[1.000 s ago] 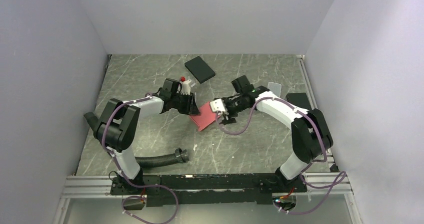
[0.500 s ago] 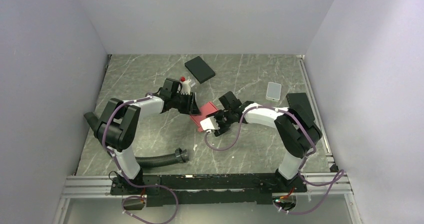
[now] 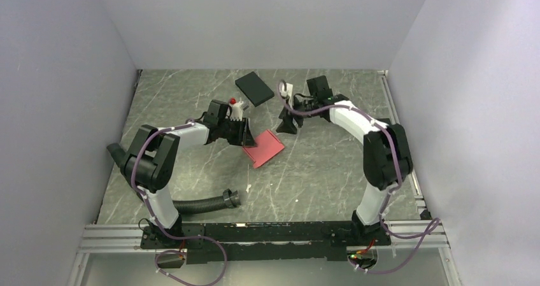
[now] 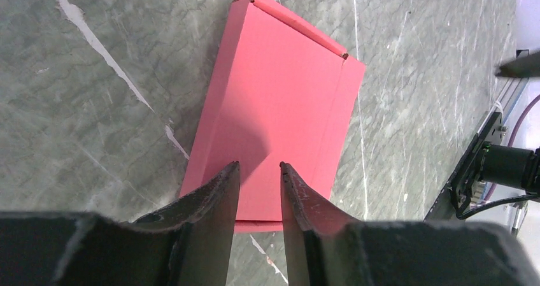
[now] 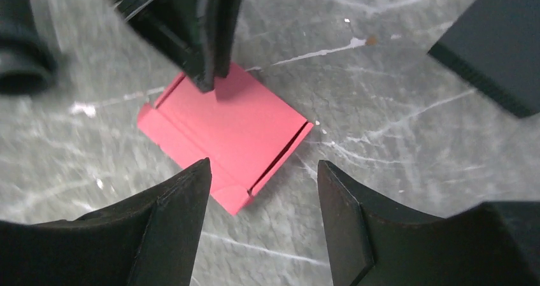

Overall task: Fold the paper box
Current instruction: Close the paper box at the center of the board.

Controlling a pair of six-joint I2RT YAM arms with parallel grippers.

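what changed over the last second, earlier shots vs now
The right gripper came off the paper box, where it had been working at the right and near edges. It swung back toward the far side of the table and is now open beside the black box. The left gripper stayed with its tips on the paper box's left edge, and the box lies about where it was.

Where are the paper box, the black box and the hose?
paper box [image 3: 263, 148]: top view, middle of its upper face.
black box [image 3: 255, 88]: top view, centre of its top face.
hose [image 3: 201, 204]: top view, halfway along the ribbed tube.
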